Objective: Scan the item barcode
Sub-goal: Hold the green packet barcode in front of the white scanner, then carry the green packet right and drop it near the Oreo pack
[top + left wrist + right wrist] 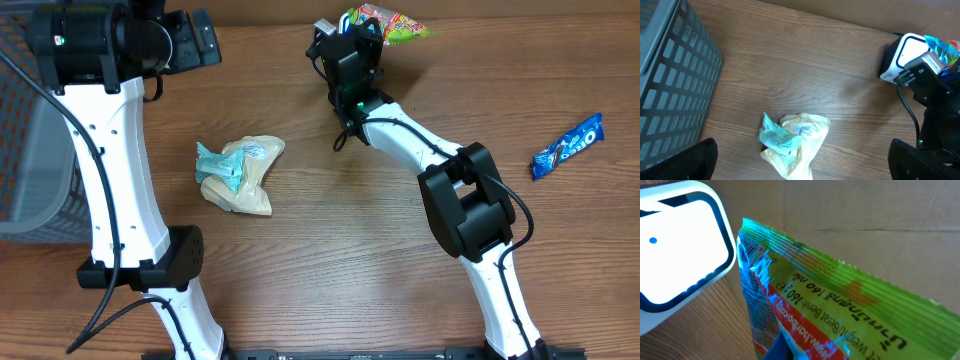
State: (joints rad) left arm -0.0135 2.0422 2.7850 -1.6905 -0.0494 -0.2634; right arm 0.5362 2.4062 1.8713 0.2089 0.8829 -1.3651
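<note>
Overhead, you have the brown wooden table (330,250) with a grey plastic lattice basket (20,150) along its left edge. Your left gripper (196,40) hangs at the far left, just right of the basket. Its jaws are spread wide, with nothing between them.

Your right gripper (362,38) reaches to the far middle of the table, clamped tight on the green and red crinkly candy bag (395,25). The right wrist view shows the bag's sealed top edge and one corner just beside the glowing face of the white rounded barcode scanner (675,255). You cannot tell whether they touch. The scanner sits on the table just left of the bag.

A crumpled cream and teal wrapper bundle (240,175) lies left of centre, well apart from both grippers. A small blue snack bar wrapper (567,146) lies alone at the right.
</note>
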